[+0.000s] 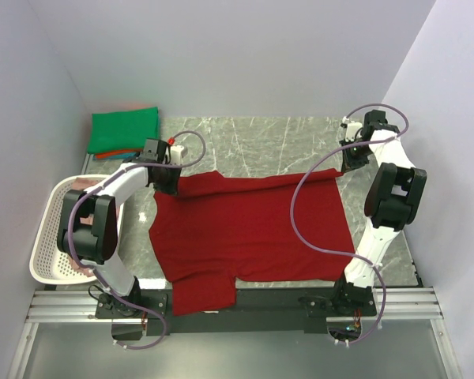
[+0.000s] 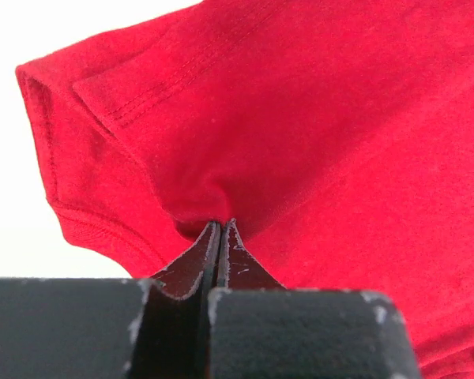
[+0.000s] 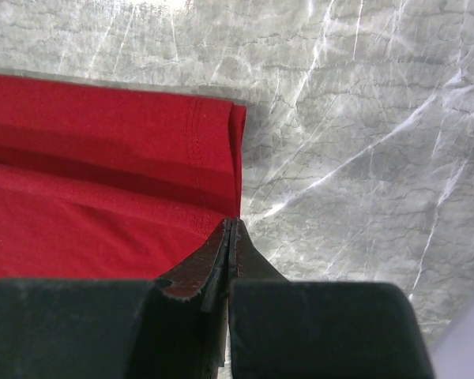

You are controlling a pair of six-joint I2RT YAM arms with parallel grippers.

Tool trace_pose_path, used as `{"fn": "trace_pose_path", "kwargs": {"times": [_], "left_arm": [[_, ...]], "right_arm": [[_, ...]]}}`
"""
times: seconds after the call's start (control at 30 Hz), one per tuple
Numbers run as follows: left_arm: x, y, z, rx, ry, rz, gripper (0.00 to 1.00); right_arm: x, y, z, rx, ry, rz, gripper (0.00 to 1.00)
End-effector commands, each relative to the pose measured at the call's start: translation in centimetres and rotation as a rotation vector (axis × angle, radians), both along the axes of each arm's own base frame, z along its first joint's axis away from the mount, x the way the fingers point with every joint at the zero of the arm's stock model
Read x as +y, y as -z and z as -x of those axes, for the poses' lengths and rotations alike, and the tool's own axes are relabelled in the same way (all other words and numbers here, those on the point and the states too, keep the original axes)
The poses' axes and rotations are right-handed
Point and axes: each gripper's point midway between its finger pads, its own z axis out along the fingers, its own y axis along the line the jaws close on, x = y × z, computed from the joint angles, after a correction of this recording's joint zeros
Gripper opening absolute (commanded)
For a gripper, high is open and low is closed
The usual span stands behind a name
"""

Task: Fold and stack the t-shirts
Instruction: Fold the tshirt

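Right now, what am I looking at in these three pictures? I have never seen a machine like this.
These are two robot arms bolted at the near edge of a marble-patterned table. The wide picture comes from a camera above and behind them. The other two come from small cameras on each wrist, looking past the fingers.

A dark red t-shirt lies spread on the table. The left gripper is shut on a pinch of its cloth near a sleeve, and the right gripper is shut on its edge at the other far corner, so both arms hold the far side.

At the far left lie folded shirts, green on top of an orange-red one. A white basket stands by the left arm.
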Motion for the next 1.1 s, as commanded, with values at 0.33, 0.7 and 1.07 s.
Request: {"fn": "trace_pose_path", "kwargs": {"times": [0.33,0.7,1.07], "left_arm": [[1.5,-3.5,-1.5,-0.054,-0.041,-0.050,0.00],[1.4,-1.6,1.7,0.035,-0.033,-0.037,0.00],[1.5,2.4,2.9,0.116,-0.049,-0.056,0.00]], "right_arm": [[-0.9,-2.3,0.3,-0.037,-0.021,0.037,0.00],[-1.0,-0.6,1.9,0.003,-0.026,0.049,0.00],[-1.0,2.4,3.3,0.075,-0.039,0.059,0.00]]}}
